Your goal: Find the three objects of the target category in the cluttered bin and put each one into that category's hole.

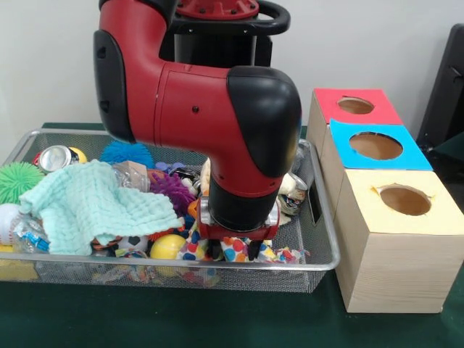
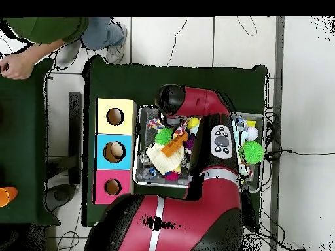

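My arm blocks the middle of the bin, and my pincer is sunk in the spotted cloth, so its tips are hidden. Overhead, my arm covers much of the bin. The person at upper left is cut by the frame edge.

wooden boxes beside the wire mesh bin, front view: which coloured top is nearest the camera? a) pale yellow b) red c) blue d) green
a: in the front view the wooden box with the pale yellow top sits lowest and largest in the row, with the blue-topped box behind it and the red-topped box farthest back, all to the side of the wire mesh bin.
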Controlling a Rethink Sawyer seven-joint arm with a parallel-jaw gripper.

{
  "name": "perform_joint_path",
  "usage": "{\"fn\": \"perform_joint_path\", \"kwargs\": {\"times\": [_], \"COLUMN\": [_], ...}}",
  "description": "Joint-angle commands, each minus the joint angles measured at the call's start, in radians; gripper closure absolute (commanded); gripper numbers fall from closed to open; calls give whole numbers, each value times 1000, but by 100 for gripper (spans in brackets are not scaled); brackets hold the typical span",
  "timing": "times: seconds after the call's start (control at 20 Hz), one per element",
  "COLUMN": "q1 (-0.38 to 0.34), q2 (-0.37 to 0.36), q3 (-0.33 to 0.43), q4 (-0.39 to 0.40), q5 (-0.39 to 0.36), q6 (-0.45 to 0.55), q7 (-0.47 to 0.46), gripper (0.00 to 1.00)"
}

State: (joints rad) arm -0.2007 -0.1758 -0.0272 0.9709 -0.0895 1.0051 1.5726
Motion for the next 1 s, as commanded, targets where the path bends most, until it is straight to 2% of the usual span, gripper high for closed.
{"fn": "perform_joint_path", "kwargs": {"times": [0.05, 0.55, 0.6, 1.0], "q1": [-9, -8, -8, -16], "q2": [1, 6, 6, 9], "q3": [11, 22, 23, 31], "q4": [69, 63, 64, 63], "q5": [8, 14, 14, 12], "q6": [36, 63, 61, 62], "q7": [149, 135, 134, 112], "gripper": [0, 0, 100, 100]}}
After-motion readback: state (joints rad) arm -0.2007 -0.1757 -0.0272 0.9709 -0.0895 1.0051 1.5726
